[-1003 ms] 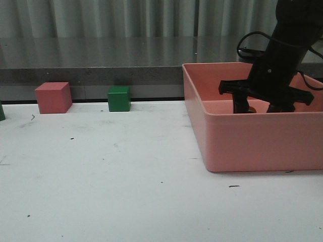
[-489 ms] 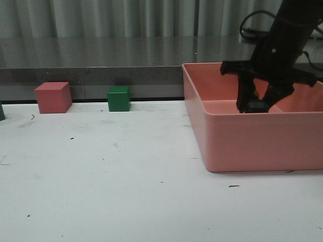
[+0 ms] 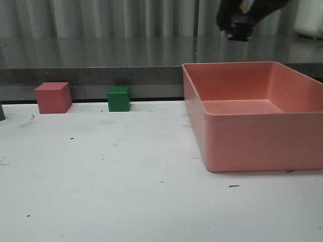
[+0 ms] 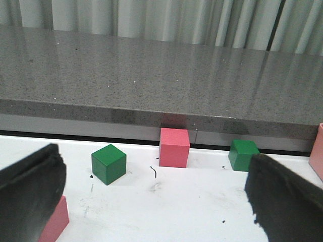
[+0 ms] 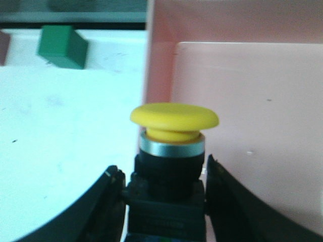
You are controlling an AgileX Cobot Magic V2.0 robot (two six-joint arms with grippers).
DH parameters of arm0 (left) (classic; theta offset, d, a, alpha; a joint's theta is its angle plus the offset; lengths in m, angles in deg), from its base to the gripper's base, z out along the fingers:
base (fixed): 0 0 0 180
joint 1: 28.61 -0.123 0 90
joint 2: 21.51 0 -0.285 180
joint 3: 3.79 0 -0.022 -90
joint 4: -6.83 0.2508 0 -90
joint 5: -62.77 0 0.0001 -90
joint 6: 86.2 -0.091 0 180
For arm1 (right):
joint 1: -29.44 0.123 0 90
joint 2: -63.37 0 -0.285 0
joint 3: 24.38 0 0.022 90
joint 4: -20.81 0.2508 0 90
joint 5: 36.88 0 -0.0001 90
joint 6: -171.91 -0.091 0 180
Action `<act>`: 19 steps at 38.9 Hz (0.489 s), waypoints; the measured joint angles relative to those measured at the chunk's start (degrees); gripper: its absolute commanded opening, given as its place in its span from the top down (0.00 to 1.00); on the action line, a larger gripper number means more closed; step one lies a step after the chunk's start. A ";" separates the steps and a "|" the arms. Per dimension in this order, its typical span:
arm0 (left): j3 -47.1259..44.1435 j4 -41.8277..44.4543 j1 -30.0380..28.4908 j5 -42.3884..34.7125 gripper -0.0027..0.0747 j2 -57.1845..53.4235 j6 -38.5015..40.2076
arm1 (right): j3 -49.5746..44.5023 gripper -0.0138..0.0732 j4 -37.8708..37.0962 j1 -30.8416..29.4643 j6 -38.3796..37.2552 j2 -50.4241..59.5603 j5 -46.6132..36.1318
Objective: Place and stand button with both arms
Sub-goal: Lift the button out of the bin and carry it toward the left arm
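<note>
**Button held high above the pink bin**

Above the pink bin [image 3: 252, 121], at the top edge of the front view, the right gripper [image 3: 239, 22] pinched the button [image 5: 174, 146] by its black base, yellow cap pointing back towards the wrist. The left gripper [image 4: 151, 201] hung with its fingers [image 4: 30, 191] spread wide over the white table [image 3: 101, 176], facing a pink cube [image 4: 174, 147] and two green cubes [image 4: 108, 164] by the grey ledge.
</note>
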 measured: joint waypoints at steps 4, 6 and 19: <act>0.00 0.00 0.00 0.00 0.07 0.00 0.00 | 1.82 0.65 0.00 6.10 0.00 -0.44 0.00; 0.00 0.00 0.00 0.00 0.07 0.00 0.00 | 3.03 0.65 0.00 9.22 0.00 -1.35 0.00; 0.00 0.00 0.00 0.09 0.07 0.00 0.00 | 15.37 0.65 1.34 25.01 -0.47 -16.22 1.87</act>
